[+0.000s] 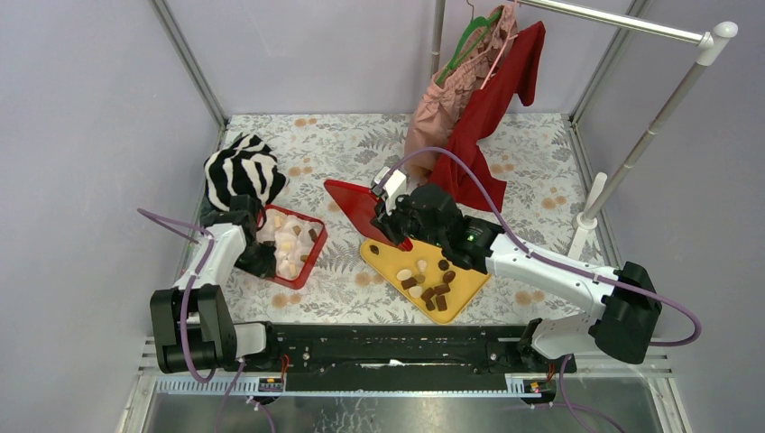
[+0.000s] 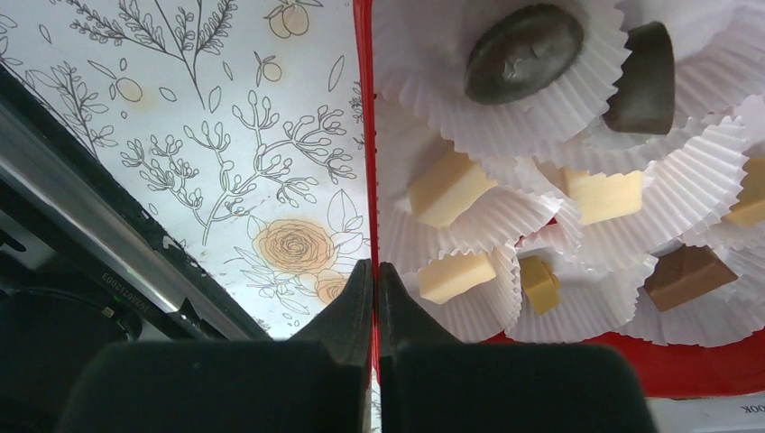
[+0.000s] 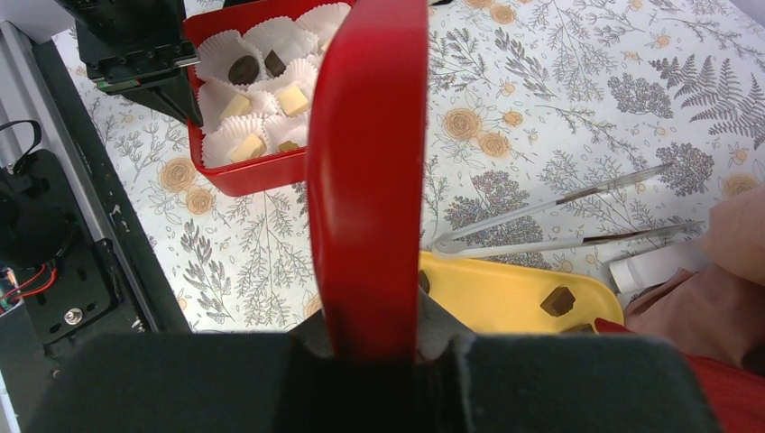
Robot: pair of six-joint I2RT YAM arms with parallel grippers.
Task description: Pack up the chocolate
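Observation:
Cream, tan and dark chocolate [image 2: 447, 188] pieces sit in white paper cups inside a red box [image 1: 316, 245]. My left gripper [image 2: 374, 271] is shut on that box's near wall [image 2: 364, 135], one finger inside and one outside. More chocolate [image 1: 435, 293] lies loose on the yellow tray [image 1: 469, 290]. Over the tray's far corner, my right gripper [image 3: 374, 347] is shut on the red lid [image 3: 365, 162] and holds it on edge. The box [image 3: 244, 176] lies beyond the lid to the left, and several brown pieces show on the tray [image 3: 505, 298].
Clear plastic tweezers [image 3: 559, 216] lie on the floral cloth beside the tray. A zebra-striped cloth [image 1: 242, 171] is behind the box. Pink and red garments [image 1: 478, 99] hang from a white rack [image 1: 631, 153] at the back right.

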